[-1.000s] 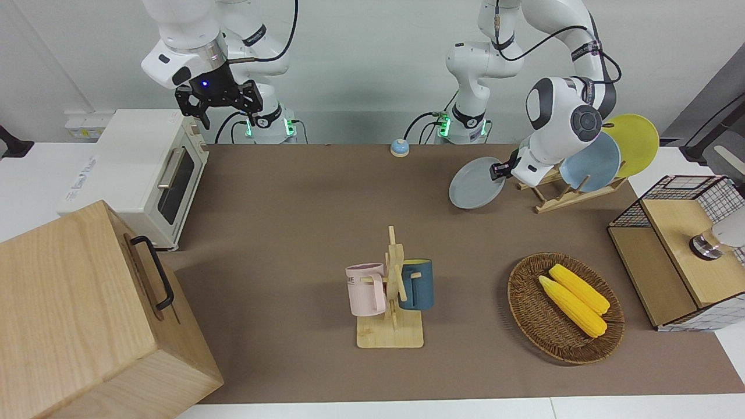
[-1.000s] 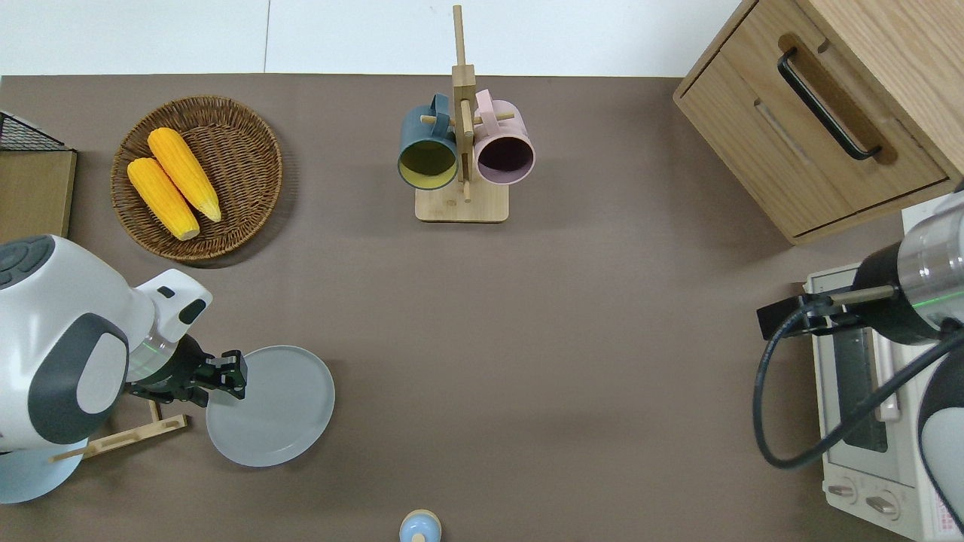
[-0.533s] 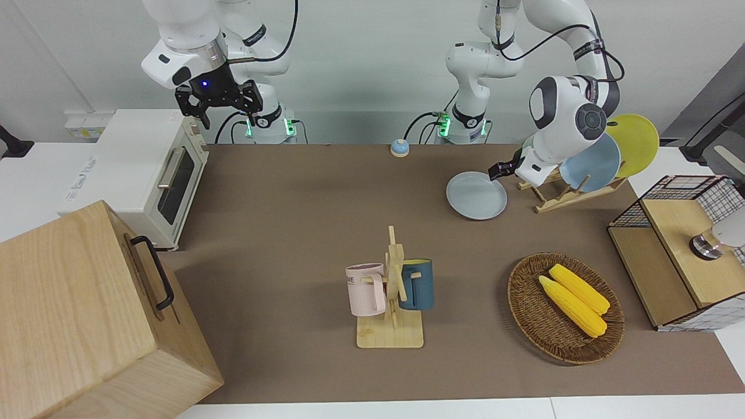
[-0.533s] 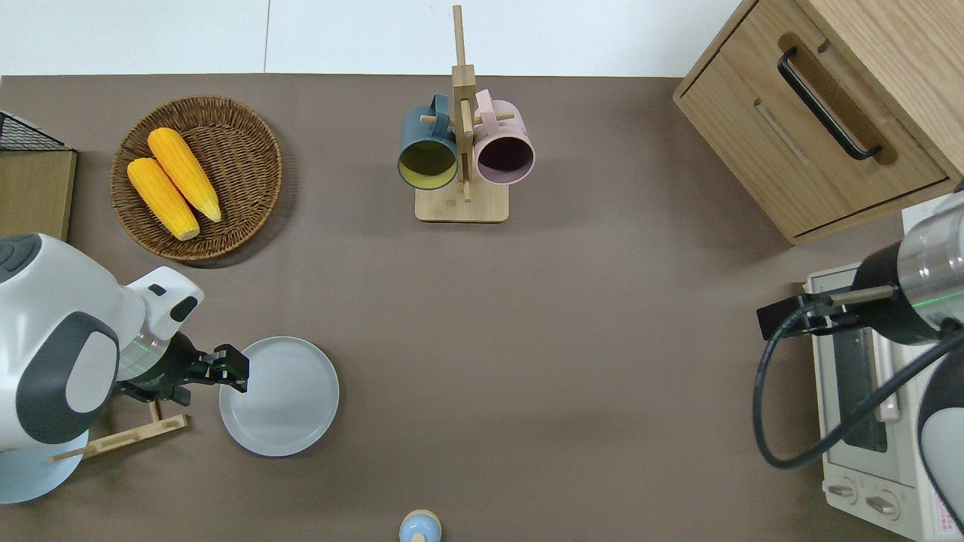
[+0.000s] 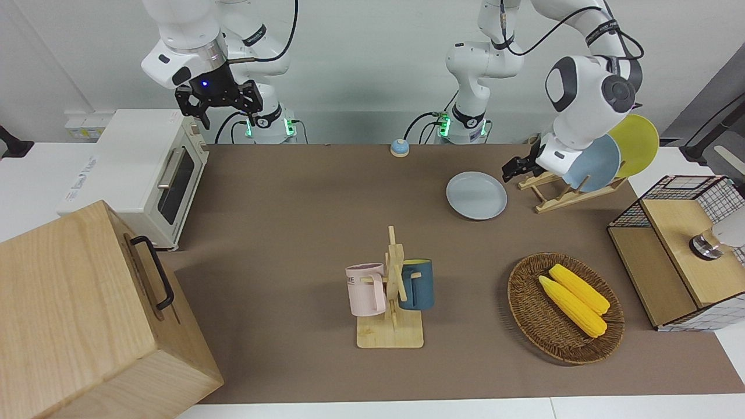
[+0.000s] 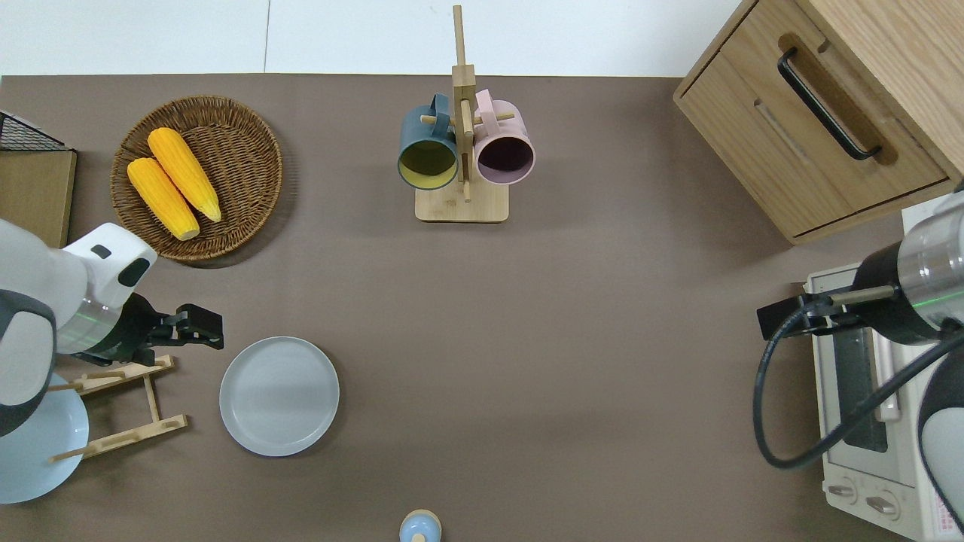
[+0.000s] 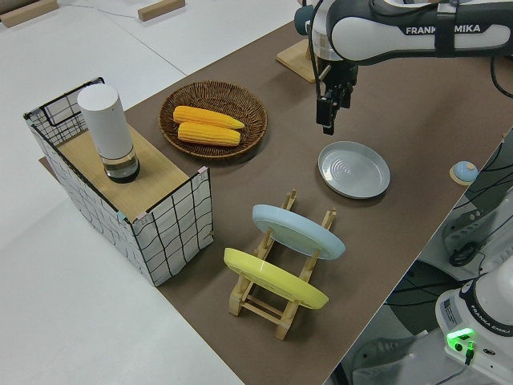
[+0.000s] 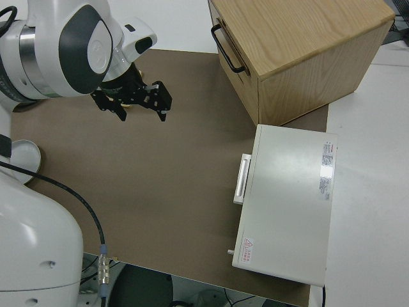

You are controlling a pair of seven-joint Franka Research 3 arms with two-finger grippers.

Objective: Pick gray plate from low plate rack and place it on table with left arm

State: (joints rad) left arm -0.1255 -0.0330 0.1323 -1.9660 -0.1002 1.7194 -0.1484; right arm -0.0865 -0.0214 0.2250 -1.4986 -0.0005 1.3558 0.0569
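Note:
The gray plate [image 5: 476, 195] lies flat on the table [image 5: 302, 209], next to the low plate rack [image 5: 567, 198] on its right-arm side. It also shows in the overhead view [image 6: 279, 395] and the left side view [image 7: 353, 169]. My left gripper [image 6: 203, 329] is open and empty. It hangs in the air over the mat between the rack [image 6: 153, 399] and the wicker basket, just clear of the plate's rim. It also shows in the left side view [image 7: 327, 120]. My right gripper [image 5: 218, 102] is open and parked.
The rack holds a light blue plate [image 5: 593, 163] and a yellow plate [image 5: 637, 142]. A wicker basket with corn [image 5: 564, 308], a mug tree with two mugs [image 5: 391, 291], a wire crate [image 5: 687, 250], a small bell [image 5: 399, 148], a toaster oven [image 5: 139, 174] and a wooden cabinet [image 5: 87, 314] stand around.
The left gripper lowered the tilted gray plate flat onto the table, let go of it, then rose and drew back toward the rack.

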